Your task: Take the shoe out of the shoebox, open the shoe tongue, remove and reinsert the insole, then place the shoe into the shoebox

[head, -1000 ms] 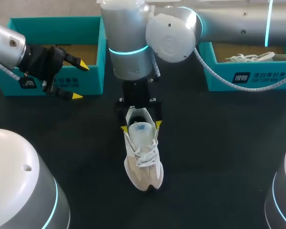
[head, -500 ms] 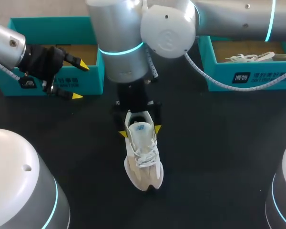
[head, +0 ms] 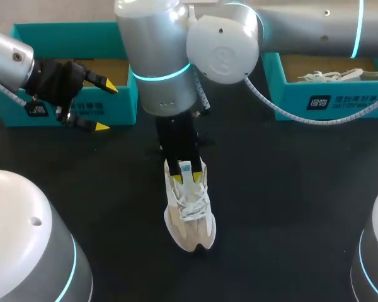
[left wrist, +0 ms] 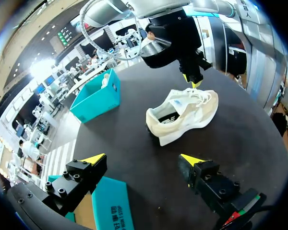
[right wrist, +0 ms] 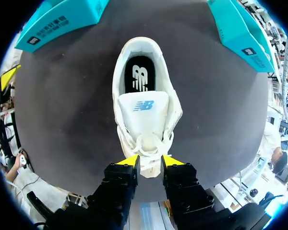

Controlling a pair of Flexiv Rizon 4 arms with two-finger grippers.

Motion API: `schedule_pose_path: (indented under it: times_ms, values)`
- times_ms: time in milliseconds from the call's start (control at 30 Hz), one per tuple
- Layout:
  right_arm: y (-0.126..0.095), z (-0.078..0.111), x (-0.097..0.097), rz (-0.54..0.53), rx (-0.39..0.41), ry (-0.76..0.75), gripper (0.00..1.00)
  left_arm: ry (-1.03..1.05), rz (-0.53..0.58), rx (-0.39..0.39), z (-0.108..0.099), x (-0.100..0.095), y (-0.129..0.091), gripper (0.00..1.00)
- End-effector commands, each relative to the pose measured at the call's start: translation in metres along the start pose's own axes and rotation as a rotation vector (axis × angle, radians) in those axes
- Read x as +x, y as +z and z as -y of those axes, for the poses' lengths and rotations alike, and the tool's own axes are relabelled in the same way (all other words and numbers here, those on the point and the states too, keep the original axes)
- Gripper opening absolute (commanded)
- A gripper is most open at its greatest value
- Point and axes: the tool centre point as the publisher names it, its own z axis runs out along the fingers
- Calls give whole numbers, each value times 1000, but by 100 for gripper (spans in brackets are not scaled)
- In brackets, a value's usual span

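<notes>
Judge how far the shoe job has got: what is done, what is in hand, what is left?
Done: the shoe stands on the table, out of the shoebox. In hand: the right gripper is over its tongue; the left gripper hangs open by the shoebox. Left: the insole sits inside, so removing it, reinserting it and boxing the shoe are all to do.

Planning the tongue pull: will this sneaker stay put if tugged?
Probably not: the shoe sits loose on the table, unheld by the left gripper, so it may slide or lift. Its tongue looks soft and padded, likely to flex easily.
</notes>
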Motion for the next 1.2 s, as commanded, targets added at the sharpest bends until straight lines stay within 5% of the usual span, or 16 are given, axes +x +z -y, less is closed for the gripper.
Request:
schedule_pose_path:
  times_ms: [33, 467, 1200]
  values:
    - [10, -8, 1, -1, 2, -12, 29, 0, -1, -3, 0, 1, 0, 100]
    - [35, -36, 4, -21, -35, -53, 27, 0, -1, -3, 0, 1, 0, 100]
    - [35, -42, 0, -34, -43, -70, 28, 0, -1, -3, 0, 1, 0, 100]
